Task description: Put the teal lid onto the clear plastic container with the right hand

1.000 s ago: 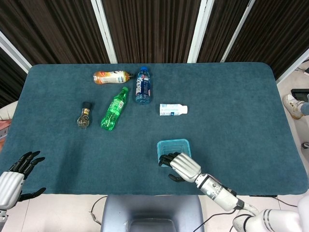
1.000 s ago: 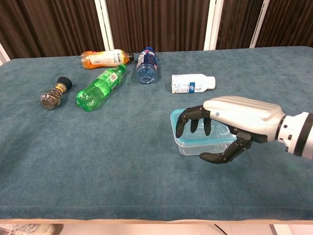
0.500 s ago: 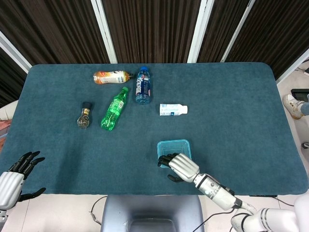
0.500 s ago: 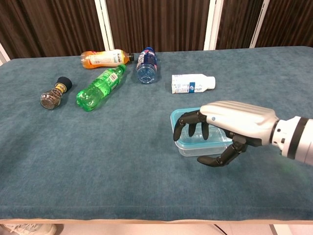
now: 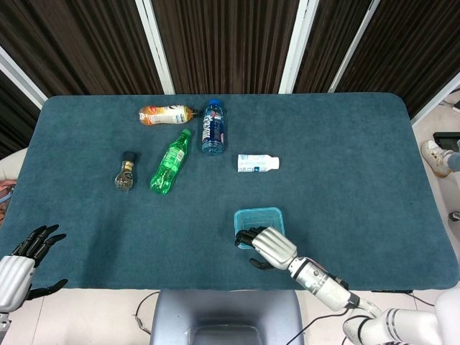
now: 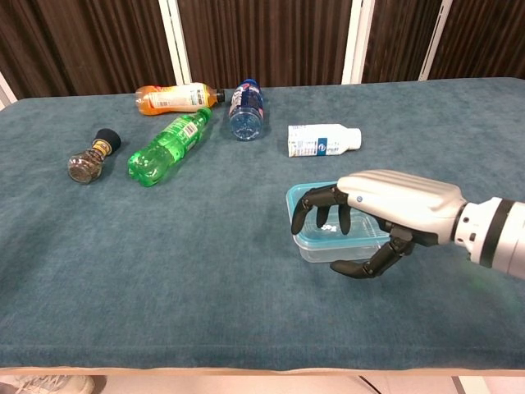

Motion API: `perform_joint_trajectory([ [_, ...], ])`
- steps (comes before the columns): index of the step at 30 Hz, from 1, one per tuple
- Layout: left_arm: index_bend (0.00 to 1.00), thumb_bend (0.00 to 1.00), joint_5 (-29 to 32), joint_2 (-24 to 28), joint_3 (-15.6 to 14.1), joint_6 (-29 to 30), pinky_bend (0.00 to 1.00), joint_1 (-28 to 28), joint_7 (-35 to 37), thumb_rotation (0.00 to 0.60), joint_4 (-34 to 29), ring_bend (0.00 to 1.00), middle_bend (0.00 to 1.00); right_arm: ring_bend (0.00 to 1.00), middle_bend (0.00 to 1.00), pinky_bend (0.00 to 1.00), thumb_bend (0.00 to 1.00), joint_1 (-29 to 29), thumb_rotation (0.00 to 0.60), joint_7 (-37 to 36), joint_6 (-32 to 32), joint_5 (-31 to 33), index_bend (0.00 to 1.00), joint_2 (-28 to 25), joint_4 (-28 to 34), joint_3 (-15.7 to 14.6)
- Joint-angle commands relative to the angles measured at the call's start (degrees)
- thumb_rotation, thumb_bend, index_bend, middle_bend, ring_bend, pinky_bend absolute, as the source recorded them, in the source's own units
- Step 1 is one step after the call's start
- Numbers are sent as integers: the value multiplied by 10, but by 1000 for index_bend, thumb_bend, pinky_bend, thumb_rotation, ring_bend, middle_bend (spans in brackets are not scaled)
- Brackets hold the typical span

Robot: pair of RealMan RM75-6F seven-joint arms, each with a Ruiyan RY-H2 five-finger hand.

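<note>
The teal lid (image 5: 259,216) lies flat on top of the clear plastic container (image 6: 315,251) near the table's front edge, right of centre. My right hand (image 6: 385,203) arches over the lid's near half, with its fingertips (image 6: 299,223) at the lid's left rim and the thumb (image 6: 365,266) apart, in front of the container wall. Nothing is gripped. In the head view the same right hand (image 5: 270,246) covers the lid's near edge. My left hand (image 5: 20,264) hangs off the table's front left corner, fingers spread and empty.
At the back left lie an orange bottle (image 6: 174,97), a blue-labelled bottle (image 6: 245,107) and a green bottle (image 6: 166,147). A small dark-capped jar (image 6: 89,161) lies further left. A white bottle (image 6: 321,138) lies just behind the container.
My right hand has sunk slightly over the lid. The lid, container and left hand have not moved.
</note>
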State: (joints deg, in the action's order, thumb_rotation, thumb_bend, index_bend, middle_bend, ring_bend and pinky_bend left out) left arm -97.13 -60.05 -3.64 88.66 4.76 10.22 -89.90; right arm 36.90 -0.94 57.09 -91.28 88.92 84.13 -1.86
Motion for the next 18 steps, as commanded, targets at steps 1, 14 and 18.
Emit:
perform_joint_trajectory([
  [1,207,446,0,0,0,0,266,0,0,600,0,77,95,369,371,526,483,0,600,-3,-1,-2,447,1,-3,-2],
  [14,207,445,-1,0,0,3,266,-1,3,600,1,77,96,369,371,527,483,-1,600,-10,-7,2,447,8,-21,-5],
  [18,207,445,0,0,0,3,266,-1,3,600,1,77,96,369,371,526,483,-1,600,-16,-10,1,447,10,-26,-6],
])
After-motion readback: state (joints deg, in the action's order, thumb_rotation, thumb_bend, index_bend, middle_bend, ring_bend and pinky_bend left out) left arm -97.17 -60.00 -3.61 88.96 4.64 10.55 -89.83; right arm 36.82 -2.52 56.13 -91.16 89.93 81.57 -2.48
